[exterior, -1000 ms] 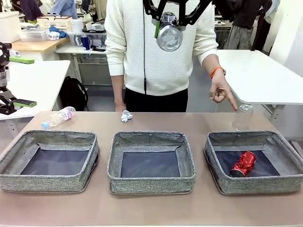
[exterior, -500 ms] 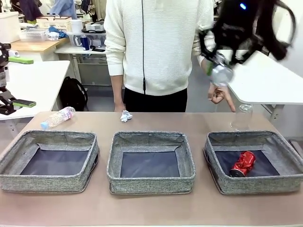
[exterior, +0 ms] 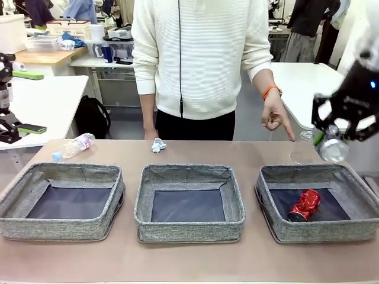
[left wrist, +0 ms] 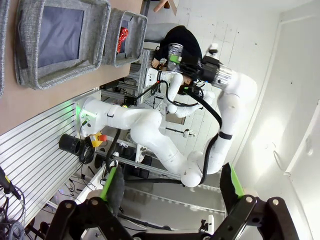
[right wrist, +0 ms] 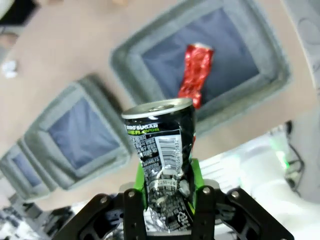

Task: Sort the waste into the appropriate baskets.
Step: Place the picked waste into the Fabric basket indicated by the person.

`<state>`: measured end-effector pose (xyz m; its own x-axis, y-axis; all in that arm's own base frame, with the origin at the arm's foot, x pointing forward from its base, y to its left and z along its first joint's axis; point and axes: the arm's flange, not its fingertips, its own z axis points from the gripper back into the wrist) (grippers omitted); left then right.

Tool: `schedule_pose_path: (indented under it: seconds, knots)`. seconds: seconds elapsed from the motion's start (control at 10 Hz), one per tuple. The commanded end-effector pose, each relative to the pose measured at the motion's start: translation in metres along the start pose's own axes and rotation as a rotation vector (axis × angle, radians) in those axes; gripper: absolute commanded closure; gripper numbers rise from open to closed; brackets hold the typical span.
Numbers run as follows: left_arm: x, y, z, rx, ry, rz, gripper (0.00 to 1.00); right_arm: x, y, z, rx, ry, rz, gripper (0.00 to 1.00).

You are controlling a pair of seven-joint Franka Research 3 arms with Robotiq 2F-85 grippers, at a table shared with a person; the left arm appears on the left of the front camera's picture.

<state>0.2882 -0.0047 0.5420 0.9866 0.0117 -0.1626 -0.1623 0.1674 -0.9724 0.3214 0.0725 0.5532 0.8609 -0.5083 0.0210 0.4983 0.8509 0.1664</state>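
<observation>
Three baskets (exterior: 188,171), one red can (exterior: 304,205) in the rightmost; one dark can (right wrist: 160,135) pinched in right pincer (right wrist: 168,182); left pincer (left wrist: 170,180) spread

The middle basket (exterior: 189,228) and its neighbours, the left basket (exterior: 56,228) and the right basket (exterior: 323,231), are coarse grey woven cloth, matt and rough, with smoother dark fabric bottoms. In the right basket lies the crushed red can (exterior: 304,205), shiny creased metal. The dark printed can (right wrist: 162,145) is glossy black metal, dented, with a bright silvery rim. Beyond the middle basket sits the crumpled white paper ball (exterior: 157,145), matt. Farther left of it is the clear plastic bottle (exterior: 73,147), glossy. The table (exterior: 189,260) looks smooth and matt, perhaps laminate.
</observation>
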Motion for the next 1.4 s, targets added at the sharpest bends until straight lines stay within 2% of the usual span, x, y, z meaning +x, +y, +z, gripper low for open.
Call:
schedule_pose_path:
  seconds: [0.0, 0.2, 0.4, 0.8, 0.9, 1.0, 1.3]
  knots:
    - [-0.003, -0.003, -0.001, -0.015, 0.004, 0.001, 0.00, 0.017, -0.014, -0.041, 0.049, -0.015, 0.028, 0.61]
    - [-0.003, -0.003, -0.001, -0.015, 0.004, 0.001, 0.00, 0.029, -0.033, -0.075, 0.054, -0.053, 0.061, 0.61]
    - [-0.003, -0.003, -0.001, -0.015, 0.004, 0.001, 0.00, 0.038, -0.042, -0.094, 0.059, -0.031, 0.027, 0.61]
    - [-0.003, -0.003, -0.001, -0.015, 0.004, 0.001, 0.00, 0.039, -0.042, -0.098, 0.054, -0.022, 0.012, 0.61]
    - [-0.003, -0.003, -0.001, -0.015, 0.004, 0.001, 0.00, 0.040, -0.042, -0.098, 0.071, -0.036, 0.002, 0.16]
    - [-0.003, -0.003, -0.001, -0.015, 0.004, 0.001, 0.00, 0.040, -0.042, -0.098, 0.081, -0.038, -0.004, 0.02]
    - [-0.003, -0.003, -0.001, -0.015, 0.004, 0.001, 0.00, 0.042, -0.042, -0.097, 0.090, -0.042, -0.019, 0.00]
